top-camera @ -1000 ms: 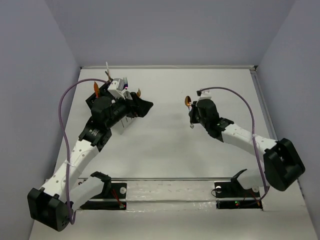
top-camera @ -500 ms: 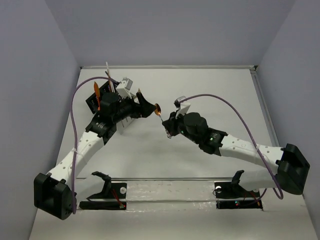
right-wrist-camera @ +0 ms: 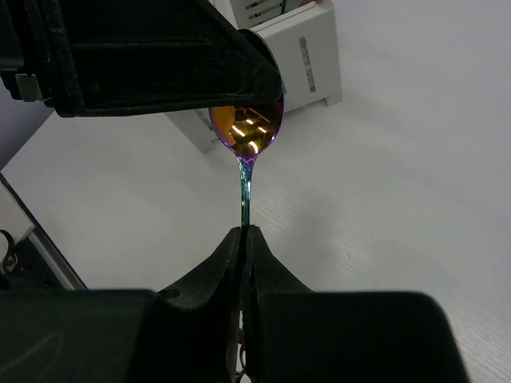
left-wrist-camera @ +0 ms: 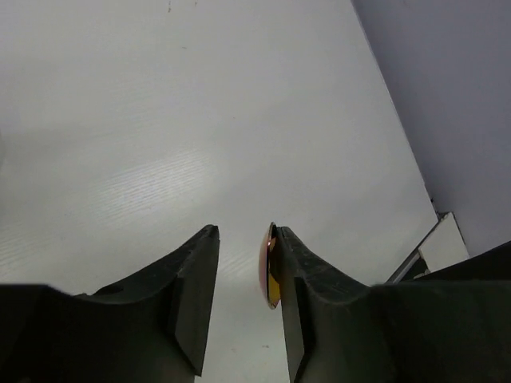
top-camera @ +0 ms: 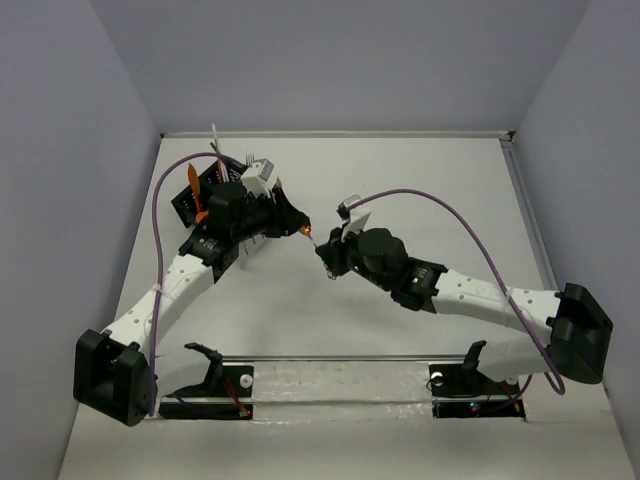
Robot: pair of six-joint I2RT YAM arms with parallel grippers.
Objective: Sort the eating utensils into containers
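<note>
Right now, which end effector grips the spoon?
The right end effector grips the spoon by its handle; the left end effector is open around the bowl.

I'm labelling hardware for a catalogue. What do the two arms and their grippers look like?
The left arm and right arm have white links between bulky black joints. A purple cable loops along each. The left gripper and right gripper are matte black, with two wedge-shaped fingers.

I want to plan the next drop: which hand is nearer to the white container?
Left. The left hand hovers just beside the white container; the right hand, gripping the spoon, sits farther away, past the left hand.
</note>
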